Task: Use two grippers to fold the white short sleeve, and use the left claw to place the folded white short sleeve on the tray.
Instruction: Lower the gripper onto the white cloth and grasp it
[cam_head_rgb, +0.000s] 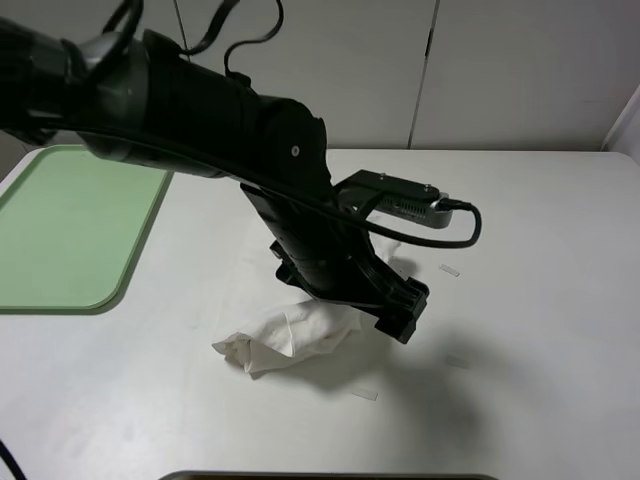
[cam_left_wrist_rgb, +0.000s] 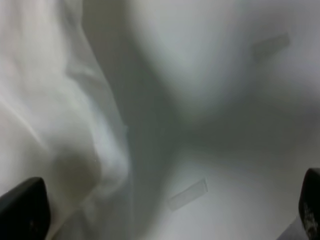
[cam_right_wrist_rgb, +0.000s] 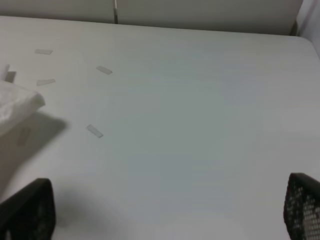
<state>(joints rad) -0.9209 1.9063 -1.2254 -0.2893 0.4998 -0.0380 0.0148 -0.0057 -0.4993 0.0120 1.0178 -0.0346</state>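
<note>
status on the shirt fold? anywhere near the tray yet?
Done: the white short sleeve is gathered into a bunched, crumpled bundle on the table, not a neat fold. In hand: the left claw sits low over the bundle; it is open and holds nothing. Left: carry it over; the tray holds nothing. The right gripper is open over bare table.

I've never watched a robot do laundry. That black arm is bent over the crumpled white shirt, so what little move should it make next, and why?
Probably close the left claw on the white short sleeve. Its fingertips stand wide apart, with cloth beside one of them, so nothing is gripped. The shirt lies bunched on the table, while the tray sits bare off to the side.
</note>
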